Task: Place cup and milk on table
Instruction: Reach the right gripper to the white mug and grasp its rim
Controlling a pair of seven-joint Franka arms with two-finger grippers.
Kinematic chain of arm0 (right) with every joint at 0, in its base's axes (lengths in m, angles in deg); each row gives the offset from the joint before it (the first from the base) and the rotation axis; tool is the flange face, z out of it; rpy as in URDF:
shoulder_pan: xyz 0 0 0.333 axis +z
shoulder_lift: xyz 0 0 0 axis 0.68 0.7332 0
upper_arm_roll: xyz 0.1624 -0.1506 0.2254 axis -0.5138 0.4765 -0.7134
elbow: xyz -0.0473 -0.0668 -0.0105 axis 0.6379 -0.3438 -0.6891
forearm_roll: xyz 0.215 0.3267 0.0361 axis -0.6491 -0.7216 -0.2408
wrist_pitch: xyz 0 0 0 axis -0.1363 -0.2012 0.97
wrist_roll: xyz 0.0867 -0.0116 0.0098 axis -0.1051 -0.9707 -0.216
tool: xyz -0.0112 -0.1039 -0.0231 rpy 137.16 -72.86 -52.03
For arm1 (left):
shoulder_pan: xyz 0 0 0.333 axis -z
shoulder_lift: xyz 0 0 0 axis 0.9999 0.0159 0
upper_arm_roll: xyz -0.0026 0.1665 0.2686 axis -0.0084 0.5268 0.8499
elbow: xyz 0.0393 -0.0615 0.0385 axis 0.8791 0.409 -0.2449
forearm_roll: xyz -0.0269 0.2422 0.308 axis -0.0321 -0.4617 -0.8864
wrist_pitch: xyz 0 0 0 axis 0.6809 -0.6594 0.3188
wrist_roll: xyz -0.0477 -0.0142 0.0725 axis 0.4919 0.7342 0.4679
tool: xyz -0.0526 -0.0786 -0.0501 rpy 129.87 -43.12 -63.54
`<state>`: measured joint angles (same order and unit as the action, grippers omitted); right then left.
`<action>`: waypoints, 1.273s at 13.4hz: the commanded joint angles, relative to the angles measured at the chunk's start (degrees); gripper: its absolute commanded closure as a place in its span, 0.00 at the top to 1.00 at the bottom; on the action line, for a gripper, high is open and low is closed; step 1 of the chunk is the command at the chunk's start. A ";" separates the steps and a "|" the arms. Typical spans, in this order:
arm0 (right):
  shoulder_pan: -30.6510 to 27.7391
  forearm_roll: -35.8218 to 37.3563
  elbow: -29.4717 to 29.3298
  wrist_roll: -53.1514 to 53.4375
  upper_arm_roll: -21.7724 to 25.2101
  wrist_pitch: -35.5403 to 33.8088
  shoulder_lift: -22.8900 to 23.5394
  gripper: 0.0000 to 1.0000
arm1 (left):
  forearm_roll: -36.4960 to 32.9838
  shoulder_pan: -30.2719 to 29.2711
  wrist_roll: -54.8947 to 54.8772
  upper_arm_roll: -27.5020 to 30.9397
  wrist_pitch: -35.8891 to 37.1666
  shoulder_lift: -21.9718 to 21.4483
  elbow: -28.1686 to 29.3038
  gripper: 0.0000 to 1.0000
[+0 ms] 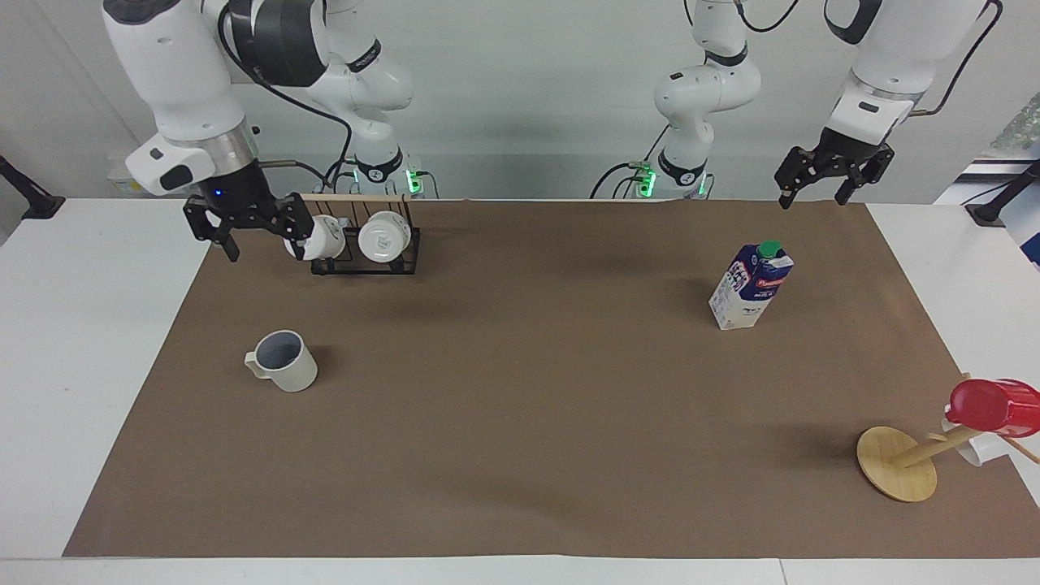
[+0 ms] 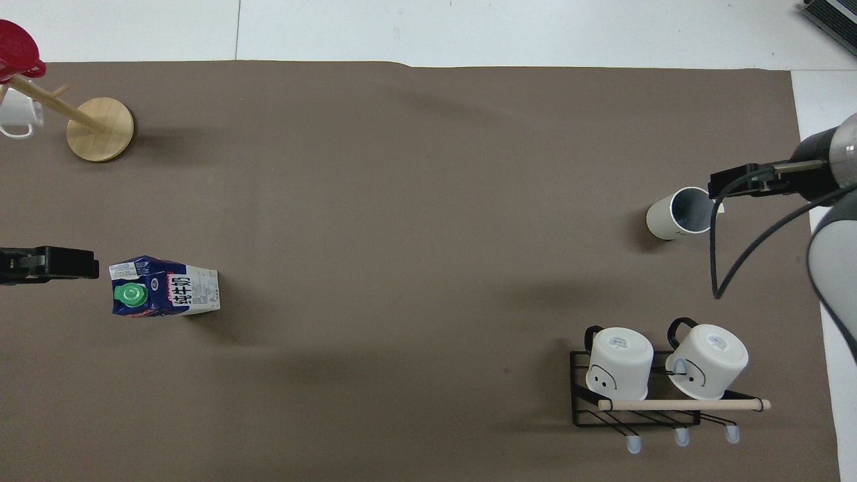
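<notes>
The off-white cup (image 1: 283, 361) stands upright on the brown mat of the table (image 1: 520, 439), toward the right arm's end; it also shows in the overhead view (image 2: 677, 215). The blue-and-white milk carton (image 1: 751, 286) stands upright on the mat toward the left arm's end, green cap up (image 2: 164, 286). My right gripper (image 1: 266, 248) is open and empty, up in the air near the cup. In the overhead view its tip (image 2: 726, 186) overlaps the cup's handle side. My left gripper (image 1: 814, 199) is open and empty, waiting in the air over the mat beside the milk carton.
A black wire rack (image 1: 357, 244) with two white mugs stands near the robots, nearer than the cup. A wooden mug tree (image 1: 898, 463) with a red cup (image 1: 991, 406) and a white mug stands at the left arm's end, farther from the robots than the milk.
</notes>
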<state>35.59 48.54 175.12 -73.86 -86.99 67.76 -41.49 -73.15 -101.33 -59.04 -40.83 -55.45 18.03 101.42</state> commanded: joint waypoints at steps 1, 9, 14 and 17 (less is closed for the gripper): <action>-1.44 0.59 3.49 -2.42 -0.10 4.52 2.08 1.00 | -1.10 -0.33 0.58 -0.31 1.36 0.41 -1.35 1.00; -2.85 0.59 14.05 -2.33 -0.19 22.37 8.42 0.99 | -1.10 -0.33 0.58 -0.31 1.36 0.41 -1.35 1.00; -2.41 0.59 16.15 -2.15 -0.19 26.94 11.41 0.82 | -1.10 -0.33 0.58 -0.31 1.45 0.41 -1.35 1.00; -2.59 0.59 17.65 -2.15 -0.10 28.35 12.11 0.61 | -1.10 -0.33 0.49 -0.31 1.36 0.41 -1.35 1.00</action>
<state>33.48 48.57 191.20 -75.55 -86.92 94.54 -29.32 -73.15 -101.33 -59.04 -40.83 -55.39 18.03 101.42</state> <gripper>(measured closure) 0.229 0.000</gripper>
